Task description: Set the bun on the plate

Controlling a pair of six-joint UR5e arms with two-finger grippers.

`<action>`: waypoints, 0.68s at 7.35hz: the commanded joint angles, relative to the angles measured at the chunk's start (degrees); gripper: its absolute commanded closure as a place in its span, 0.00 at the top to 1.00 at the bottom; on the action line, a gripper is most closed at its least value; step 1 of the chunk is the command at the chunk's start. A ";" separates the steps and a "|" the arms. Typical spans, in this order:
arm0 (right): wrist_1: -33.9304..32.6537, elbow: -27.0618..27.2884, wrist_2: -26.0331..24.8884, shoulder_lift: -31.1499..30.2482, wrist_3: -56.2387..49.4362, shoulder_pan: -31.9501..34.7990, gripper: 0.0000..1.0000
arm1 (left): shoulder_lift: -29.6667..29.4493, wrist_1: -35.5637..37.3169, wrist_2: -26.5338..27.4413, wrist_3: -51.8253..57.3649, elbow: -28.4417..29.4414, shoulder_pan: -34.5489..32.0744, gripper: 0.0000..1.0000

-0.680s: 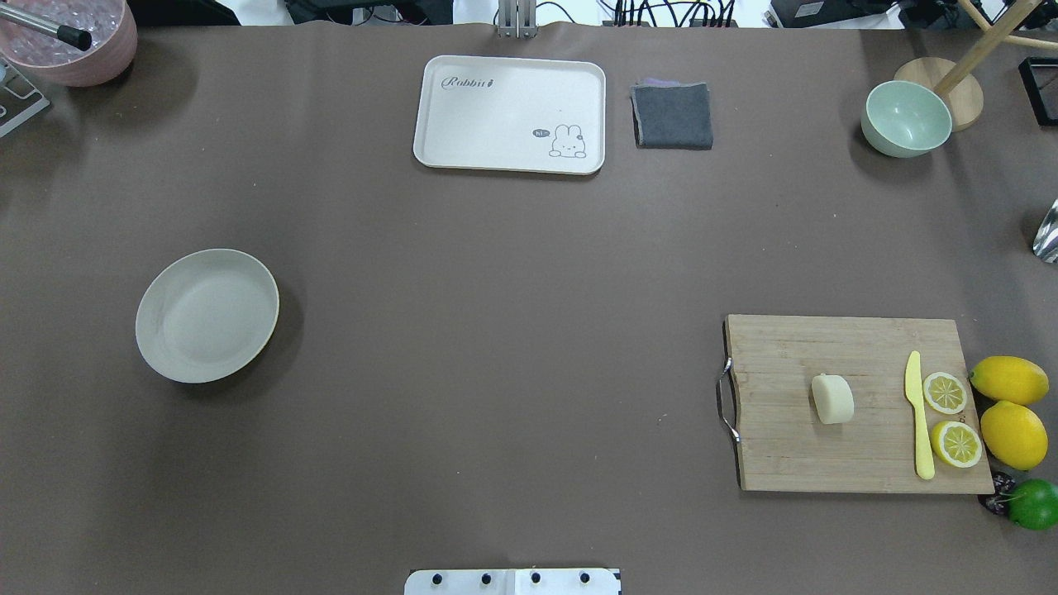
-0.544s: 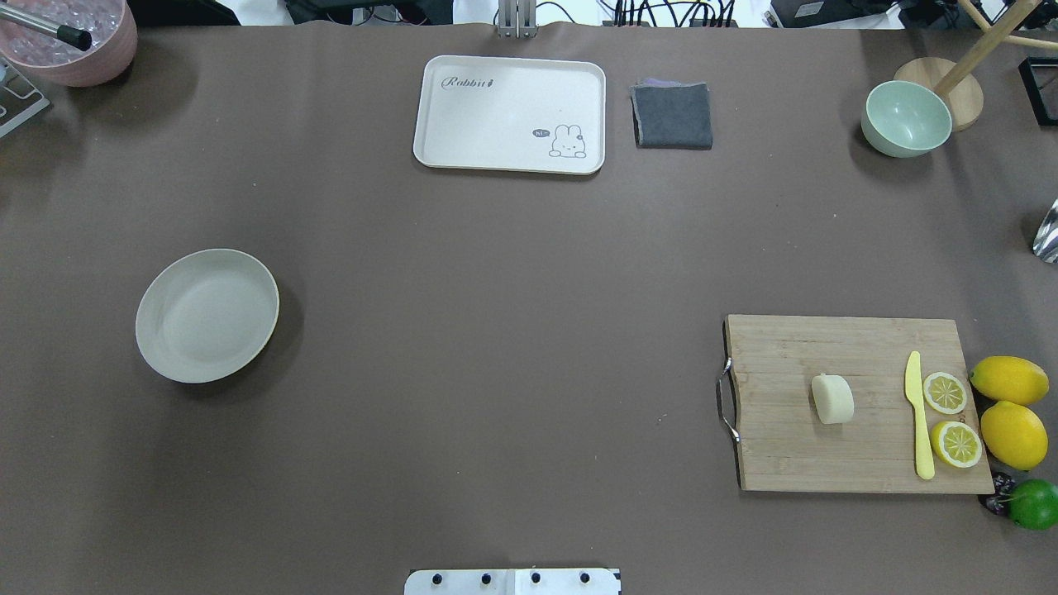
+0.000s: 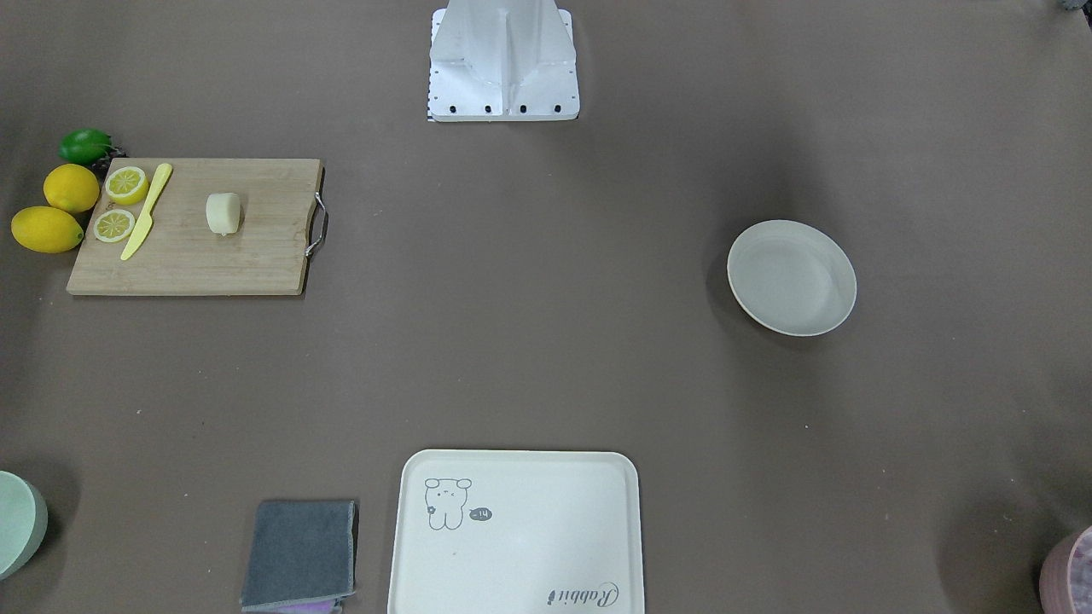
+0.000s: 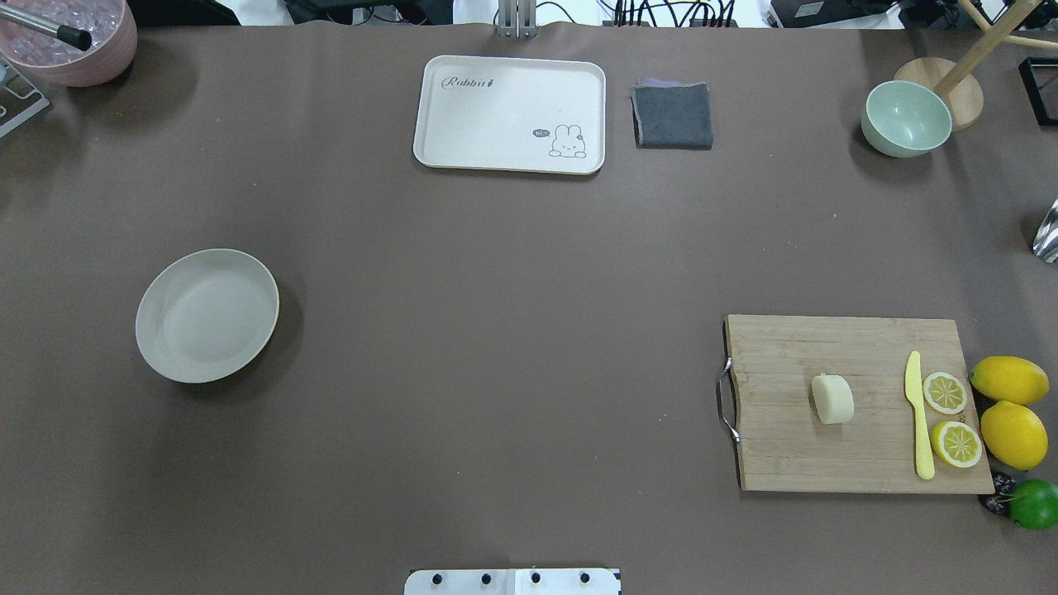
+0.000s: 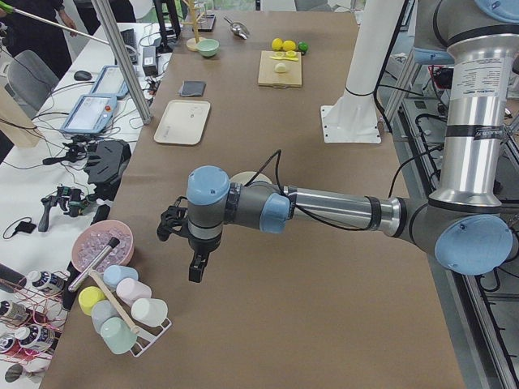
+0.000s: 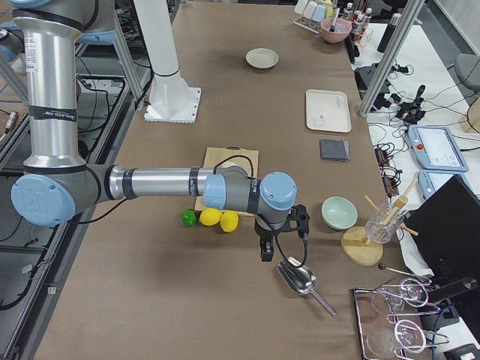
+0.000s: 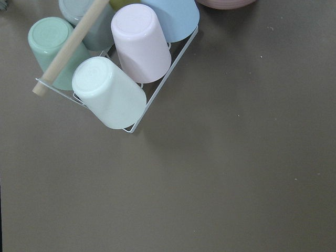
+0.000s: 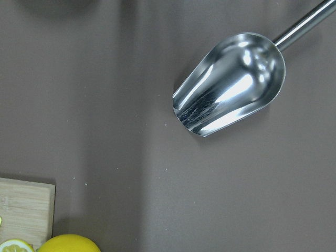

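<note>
Bun (image 4: 832,399) on cutting board (image 4: 785,450), right gripper (image 6: 265,253) apart beyond the lemons (image 4: 1008,379) (jaw spread: cannot tell)

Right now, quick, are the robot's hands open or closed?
Left gripper: cannot tell from this side view.
Right gripper: cannot tell from this side view.

No change shows from overhead — the small pale cream bun (image 4: 832,399) on the right-hand wooden cutting board (image 4: 785,450) and the round off-white plate (image 4: 207,316) at left sit as before.
</note>
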 commanded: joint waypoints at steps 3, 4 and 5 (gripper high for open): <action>0.00 0.14 0.00 0.44 0.00 0.00 1.00 | 0.06 -0.01 0.00 0.00 0.02 0.00 0.98; 0.00 0.14 0.00 0.44 0.00 0.00 1.00 | 0.06 -0.01 0.00 0.00 0.02 0.00 0.98; 0.00 0.14 0.09 0.44 0.00 0.00 1.00 | -0.03 -0.01 0.00 0.00 0.02 0.09 0.98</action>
